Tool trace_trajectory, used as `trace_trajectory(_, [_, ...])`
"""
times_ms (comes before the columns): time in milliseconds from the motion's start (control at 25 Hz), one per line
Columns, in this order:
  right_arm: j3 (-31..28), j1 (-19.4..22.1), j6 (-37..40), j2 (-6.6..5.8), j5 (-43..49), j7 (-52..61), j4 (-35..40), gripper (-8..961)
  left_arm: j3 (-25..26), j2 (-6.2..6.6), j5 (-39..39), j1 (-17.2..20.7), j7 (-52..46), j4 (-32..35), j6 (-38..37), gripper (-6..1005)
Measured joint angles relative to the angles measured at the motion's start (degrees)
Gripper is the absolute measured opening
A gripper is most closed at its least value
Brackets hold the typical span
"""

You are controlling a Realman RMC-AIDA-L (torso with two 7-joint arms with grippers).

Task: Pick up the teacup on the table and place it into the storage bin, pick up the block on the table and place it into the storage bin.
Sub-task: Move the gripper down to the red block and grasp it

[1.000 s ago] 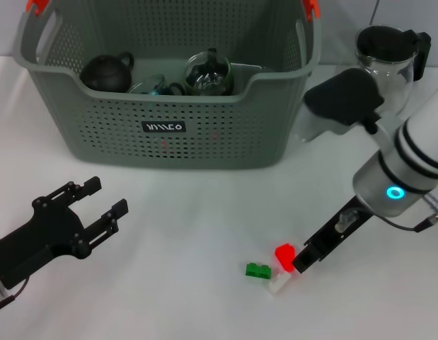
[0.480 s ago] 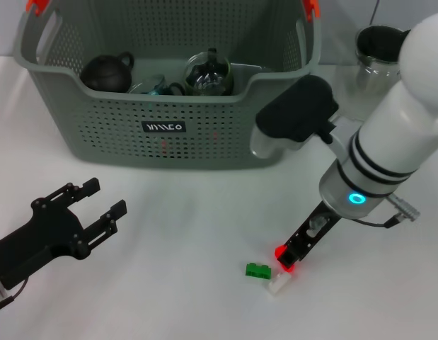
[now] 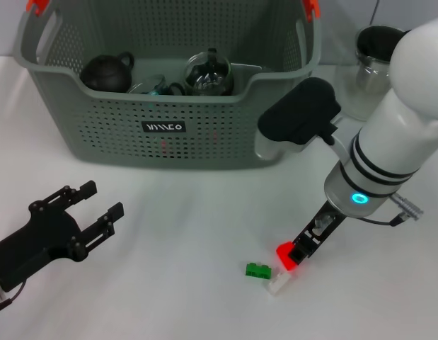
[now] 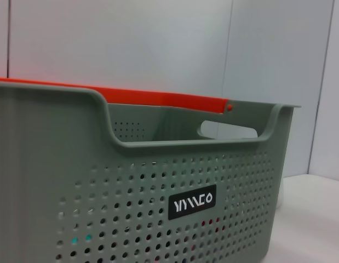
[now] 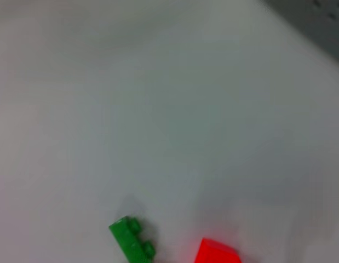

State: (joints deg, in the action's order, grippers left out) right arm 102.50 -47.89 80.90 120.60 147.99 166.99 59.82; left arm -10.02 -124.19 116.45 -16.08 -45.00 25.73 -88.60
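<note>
Just red block (image 3: 284, 254) at right gripper (image 3: 298, 253) fingers.

Bright, even light from above, with no glare. Soft, faint shadows fall on the white table (image 3: 183, 234) beside the storage bin (image 3: 204, 134). The right wrist view is blurred throughout; the green block (image 5: 131, 241) looks soft-edged.

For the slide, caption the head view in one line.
Right gripper at the red block beside the green block; left gripper open, storage bin behind.
</note>
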Motion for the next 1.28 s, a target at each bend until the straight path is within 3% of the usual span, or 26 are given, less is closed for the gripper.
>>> trace_trajectory(560, [0.0, 1.2, 0.8, 0.16, -0.4, 0.2, 3.3, 579, 0.0, 0.00, 0.0, 0.0, 0.0, -0.3, 0.0, 630])
trace_trajectory(1280, [0.4, 0.9, -0.7, -0.14, -2.0, 0.2, -0.1, 578, -0.1, 0.00, 0.0, -0.3, 0.0, -0.4, 0.2, 628])
